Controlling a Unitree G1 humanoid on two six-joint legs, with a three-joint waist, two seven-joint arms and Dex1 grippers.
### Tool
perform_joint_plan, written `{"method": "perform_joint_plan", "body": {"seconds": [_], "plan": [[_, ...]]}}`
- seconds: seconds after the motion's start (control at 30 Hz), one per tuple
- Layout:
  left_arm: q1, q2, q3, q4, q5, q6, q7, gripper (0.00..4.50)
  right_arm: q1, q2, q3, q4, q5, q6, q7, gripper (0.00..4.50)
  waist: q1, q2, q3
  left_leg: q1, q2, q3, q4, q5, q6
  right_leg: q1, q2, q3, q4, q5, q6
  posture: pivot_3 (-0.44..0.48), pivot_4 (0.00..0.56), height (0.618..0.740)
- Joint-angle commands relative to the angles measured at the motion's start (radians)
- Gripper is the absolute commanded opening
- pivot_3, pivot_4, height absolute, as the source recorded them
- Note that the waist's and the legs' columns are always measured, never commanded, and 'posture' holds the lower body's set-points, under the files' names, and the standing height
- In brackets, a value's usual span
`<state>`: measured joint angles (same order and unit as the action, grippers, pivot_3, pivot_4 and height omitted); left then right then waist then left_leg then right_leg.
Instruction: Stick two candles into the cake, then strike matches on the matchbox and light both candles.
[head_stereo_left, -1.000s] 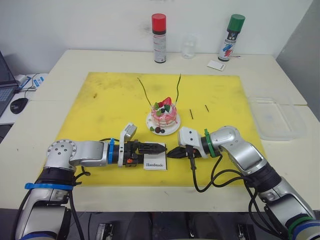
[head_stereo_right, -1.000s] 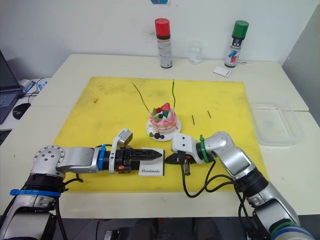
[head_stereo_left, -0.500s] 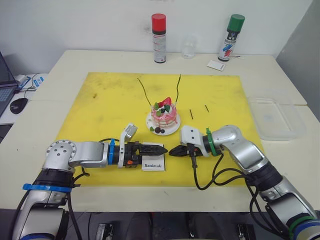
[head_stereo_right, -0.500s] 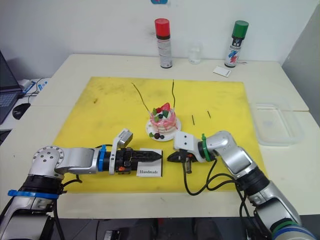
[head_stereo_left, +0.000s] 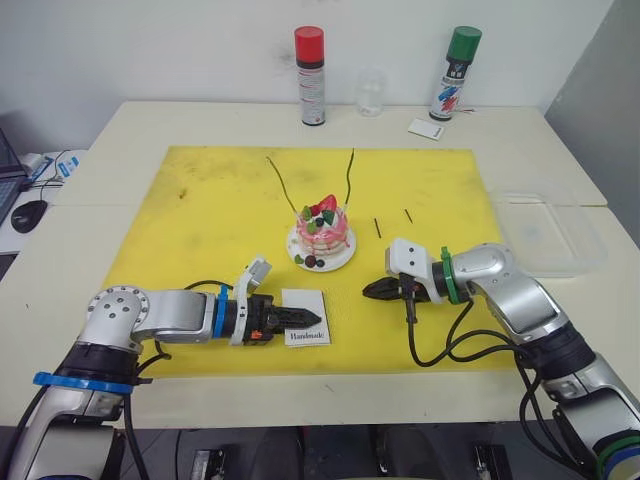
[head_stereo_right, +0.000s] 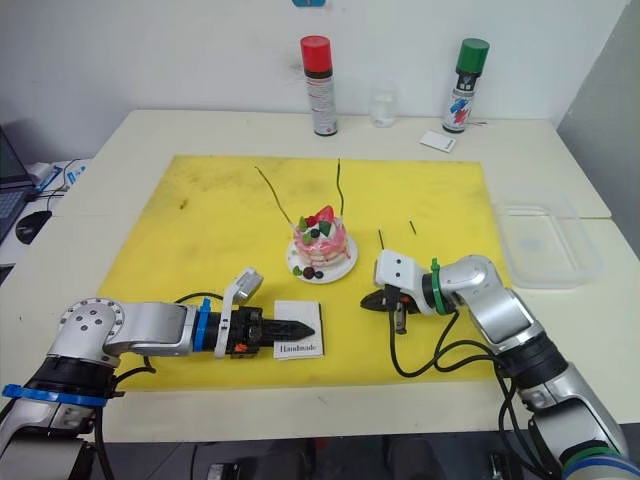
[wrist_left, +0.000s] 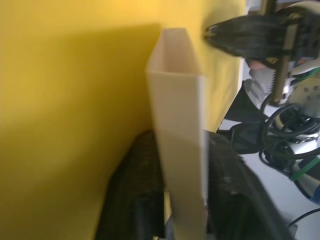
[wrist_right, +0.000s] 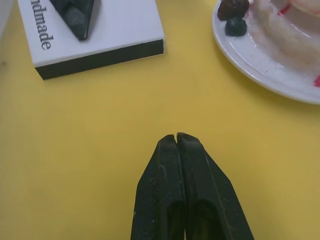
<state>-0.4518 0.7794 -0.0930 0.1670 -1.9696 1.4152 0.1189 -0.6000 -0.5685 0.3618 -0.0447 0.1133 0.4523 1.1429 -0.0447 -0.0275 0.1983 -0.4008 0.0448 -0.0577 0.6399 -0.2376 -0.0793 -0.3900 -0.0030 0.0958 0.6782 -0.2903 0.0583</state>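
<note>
The two matches (head_stereo_left: 377, 228) lie on the yellow mat (head_stereo_left: 200, 200) just right of the cake (head_stereo_left: 321, 236), long axes running toward the mat's far edge; the right gripper (head_stereo_left: 372, 290), fingers pressed together and empty, sits just nearer the front edge and is the closer arm. The left gripper (head_stereo_left: 305, 318) pinches the matchbox (head_stereo_left: 306, 331) near the mat's front edge. Both candles (head_stereo_left: 282, 182) already stand in the cake, and the bare mat around the matches should leave room to approach.

Head cams overhead, wrist cams close
</note>
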Motion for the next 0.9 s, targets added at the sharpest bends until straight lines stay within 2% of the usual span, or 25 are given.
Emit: {"method": "perform_joint_plan", "body": {"seconds": [0.03, 0.17, 0.23, 0.3, 0.43, 0.57, 0.6, 0.63, 0.73, 0.8, 0.9], "plan": [[0.002, 0.013, 0.009, -0.014, -0.003, 0.021, -0.053, 0.02, -0.009, -0.012, -0.053, -0.049, 0.033, 0.030, -0.011, 0.00, -0.001, 0.000, 0.000, 0.000, 0.000, 0.000, 0.000, 0.000, 0.000, 0.000, 0.000, 0.000, 0.000, 0.000, 0.000, 0.000, 0.150, 0.740], [0.005, 0.010, 0.055, -0.065, -0.003, 0.017, -0.176, 0.02, -0.027, -0.020, -0.108, -0.079, 0.077, 0.095, -0.029, 0.00, -0.001, 0.000, 0.000, 0.000, 0.000, 0.000, 0.000, 0.000, 0.000, 0.000, 0.000, 0.000, 0.000, 0.000, 0.000, 0.000, 0.150, 0.740], [0.008, 0.008, 0.103, -0.123, -0.003, -0.003, -0.260, 0.02, -0.032, 0.011, -0.185, -0.104, 0.129, 0.173, -0.092, 0.00, -0.001, 0.000, 0.000, 0.000, 0.000, 0.000, 0.000, 0.000, 0.000, 0.000, 0.000, 0.000, 0.000, 0.000, 0.000, 0.000, 0.150, 0.740], [0.027, 0.003, 0.141, -0.190, -0.003, -0.044, -0.291, 0.02, -0.029, 0.048, -0.251, -0.128, 0.172, 0.245, -0.164, 0.00, -0.002, 0.000, 0.000, -0.001, 0.000, 0.000, 0.000, 0.000, 0.000, -0.001, 0.000, 0.000, 0.000, 0.000, 0.000, 0.000, 0.150, 0.740], [0.133, -0.069, 0.231, -0.409, -0.003, -0.277, -0.133, 0.02, 0.021, 0.202, -0.408, -0.204, 0.220, 0.399, -0.434, 0.00, -0.003, 0.000, 0.000, -0.001, 0.001, 0.001, -0.002, 0.000, 0.000, -0.001, 0.000, 0.001, 0.000, 0.000, 0.000, 0.000, 0.150, 0.740], [0.235, -0.110, 0.236, -0.614, 0.096, -0.390, -0.089, 0.02, 0.119, 0.261, -0.398, -0.297, 0.204, 0.468, -0.563, 0.00, 0.007, 0.000, 0.000, -0.001, 0.001, 0.001, -0.004, 0.000, -0.001, -0.002, 0.000, 0.001, -0.001, 0.000, -0.001, 0.000, 0.150, 0.740], [0.266, -0.118, 0.228, -0.651, 0.112, -0.406, -0.094, 0.00, 0.142, 0.271, -0.383, -0.315, 0.195, 0.452, -0.584, 0.41, 0.010, 0.000, 0.000, -0.001, 0.001, 0.002, -0.005, 0.000, -0.001, -0.002, 0.000, 0.001, -0.002, 0.000, -0.001, 0.000, 0.150, 0.740], [0.291, -0.123, 0.222, -0.676, 0.124, -0.421, -0.097, 0.00, 0.159, 0.282, -0.370, -0.327, 0.177, 0.423, -0.613, 0.62, 0.011, 0.000, 0.000, -0.001, 0.001, 0.002, -0.006, 0.001, -0.002, -0.003, 0.000, 0.002, -0.003, 0.000, -0.001, 0.000, 0.150, 0.740], [0.360, -0.154, 0.194, -0.732, 0.138, -0.480, -0.060, 0.00, 0.194, 0.309, -0.273, -0.310, -0.010, 0.245, -0.792, 1.62, 0.011, 0.000, 0.000, -0.001, 0.001, 0.004, -0.008, 0.001, -0.002, -0.005, 0.000, 0.003, -0.003, 0.000, -0.001, 0.000, 0.150, 0.740], [0.389, -0.167, 0.179, -0.763, 0.138, -0.512, -0.038, 0.00, 0.201, 0.286, -0.214, -0.290, -0.080, 0.190, -0.814, 1.62, 0.011, 0.000, 0.000, -0.001, 0.001, 0.005, -0.009, 0.002, -0.003, -0.006, 0.000, 0.004, -0.003, -0.001, -0.001, 0.000, 0.150, 0.740], [0.428, -0.167, 0.156, -0.813, 0.161, -0.539, -0.026, 0.00, 0.199, 0.341, -0.239, -0.246, -0.009, 0.140, -0.786, 1.62, 0.010, 0.000, 0.000, -0.001, 0.001, 0.005, -0.009, 0.002, -0.003, -0.006, 0.000, 0.004, -0.003, -0.003, 0.003, 0.000, 0.150, 0.740]]}}
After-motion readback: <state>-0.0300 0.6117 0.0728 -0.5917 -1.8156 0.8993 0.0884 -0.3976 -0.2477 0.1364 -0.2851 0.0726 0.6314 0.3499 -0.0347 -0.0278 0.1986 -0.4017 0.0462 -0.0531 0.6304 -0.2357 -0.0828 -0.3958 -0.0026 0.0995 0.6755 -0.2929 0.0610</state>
